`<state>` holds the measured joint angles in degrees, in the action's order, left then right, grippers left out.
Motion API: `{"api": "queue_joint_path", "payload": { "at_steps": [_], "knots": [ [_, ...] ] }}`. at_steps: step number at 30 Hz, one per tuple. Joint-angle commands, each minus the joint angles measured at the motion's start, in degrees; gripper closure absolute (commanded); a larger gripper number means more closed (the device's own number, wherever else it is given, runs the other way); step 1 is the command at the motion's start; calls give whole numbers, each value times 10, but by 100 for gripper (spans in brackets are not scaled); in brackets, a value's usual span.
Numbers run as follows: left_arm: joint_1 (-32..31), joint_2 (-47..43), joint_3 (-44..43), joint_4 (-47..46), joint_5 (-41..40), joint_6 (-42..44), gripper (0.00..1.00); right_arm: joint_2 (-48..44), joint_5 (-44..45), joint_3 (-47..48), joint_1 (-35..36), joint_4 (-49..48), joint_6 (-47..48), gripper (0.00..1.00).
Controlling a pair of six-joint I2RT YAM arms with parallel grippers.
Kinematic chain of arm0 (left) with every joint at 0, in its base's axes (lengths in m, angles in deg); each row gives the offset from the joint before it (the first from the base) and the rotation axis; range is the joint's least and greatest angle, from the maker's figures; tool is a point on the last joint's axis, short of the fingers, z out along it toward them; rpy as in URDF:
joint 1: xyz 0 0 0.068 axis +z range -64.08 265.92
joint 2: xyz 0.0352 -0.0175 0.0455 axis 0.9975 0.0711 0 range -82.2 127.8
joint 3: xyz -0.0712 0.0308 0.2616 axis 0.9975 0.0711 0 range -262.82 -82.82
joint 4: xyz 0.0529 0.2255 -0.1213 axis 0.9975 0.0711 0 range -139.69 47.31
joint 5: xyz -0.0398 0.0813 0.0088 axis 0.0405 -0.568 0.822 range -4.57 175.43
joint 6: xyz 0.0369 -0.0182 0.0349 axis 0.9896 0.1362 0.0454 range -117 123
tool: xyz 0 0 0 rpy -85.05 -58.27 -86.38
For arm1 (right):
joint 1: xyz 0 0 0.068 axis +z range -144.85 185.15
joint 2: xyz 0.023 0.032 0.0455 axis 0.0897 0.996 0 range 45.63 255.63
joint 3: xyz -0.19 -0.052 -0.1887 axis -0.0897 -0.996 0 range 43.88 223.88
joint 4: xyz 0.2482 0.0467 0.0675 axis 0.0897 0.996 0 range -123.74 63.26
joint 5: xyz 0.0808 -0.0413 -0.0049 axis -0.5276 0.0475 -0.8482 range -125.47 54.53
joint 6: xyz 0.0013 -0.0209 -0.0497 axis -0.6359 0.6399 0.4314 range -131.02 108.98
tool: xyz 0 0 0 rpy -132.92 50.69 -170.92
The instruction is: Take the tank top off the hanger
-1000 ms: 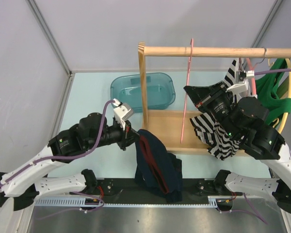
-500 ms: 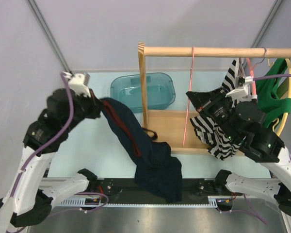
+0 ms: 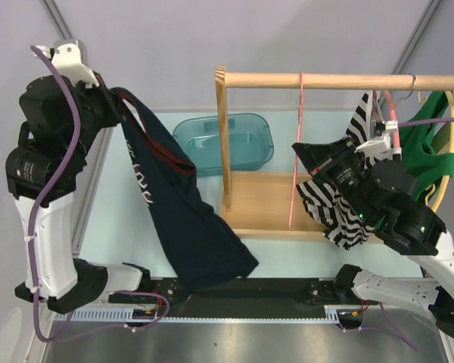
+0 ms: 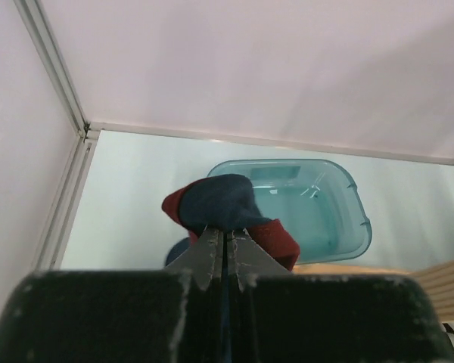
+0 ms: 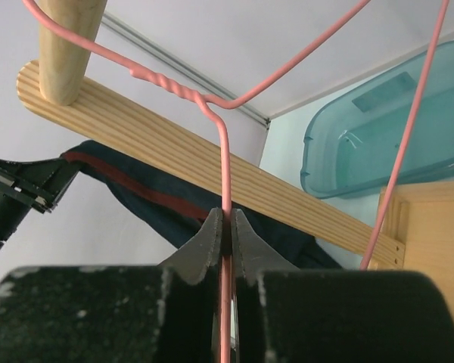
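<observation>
The navy tank top [image 3: 183, 227] with red trim hangs free from my left gripper [image 3: 119, 100], which is raised high at the far left and shut on its top edge. In the left wrist view the jaws [image 4: 225, 233] pinch a navy and red fold [image 4: 221, 201]. The bare pink wire hanger [image 3: 296, 151] hangs from the wooden rod [image 3: 325, 80]. My right gripper [image 3: 295, 148] is shut on its wire; the right wrist view shows the closed jaws [image 5: 225, 221] on one of the hanger's shoulders. The tank top [image 5: 136, 193] is apart from the hanger.
A teal bin [image 3: 223, 144] sits behind the wooden rack's upright post [image 3: 224, 144] and base [image 3: 261, 200]. A black-and-white striped garment [image 3: 340, 215] and a green garment [image 3: 427, 144] hang on the rod's right end, next to my right arm.
My left arm has swung up and to the far left, pulling the tank top away from the rack and lifting it off the table's front. The right gripper has kept its hold on the hanger.
</observation>
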<state>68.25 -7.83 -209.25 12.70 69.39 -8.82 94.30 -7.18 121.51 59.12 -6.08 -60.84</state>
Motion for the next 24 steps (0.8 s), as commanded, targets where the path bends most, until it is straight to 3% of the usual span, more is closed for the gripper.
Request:
{"api": "queue_joint_path", "payload": {
  "at_steps": [1, 4, 5, 6, 8, 13, 17, 24],
  "knots": [
    [16, 10, -14, 4, 50, 13, 100, -4, -7, -7, 0, 16, 9, 89],
    [16, -65, 162, -73, 122, -25, 100, -8, -10, -19, 0, 16, 3, 82],
    [16, -95, 279, -107, 146, -36, 100, -9, -11, -22, 0, 15, -1, 80],
    [16, -123, 335, -174, 177, -48, 100, -10, -13, -24, 0, 15, -1, 77],
    [16, -193, 464, -219, 231, -94, 100, -8, -24, -23, -1, 21, 3, 73],
    [16, -292, 630, -278, 339, -200, 100, -5, -43, -7, -1, 38, 18, 68],
    [15, -391, 784, -335, 378, -290, 100, -12, -48, 2, -1, 41, 30, 66],
    [-21, -452, 966, -380, 351, -363, 99, -18, -53, 3, -1, 34, 37, 65]
  ]
}}
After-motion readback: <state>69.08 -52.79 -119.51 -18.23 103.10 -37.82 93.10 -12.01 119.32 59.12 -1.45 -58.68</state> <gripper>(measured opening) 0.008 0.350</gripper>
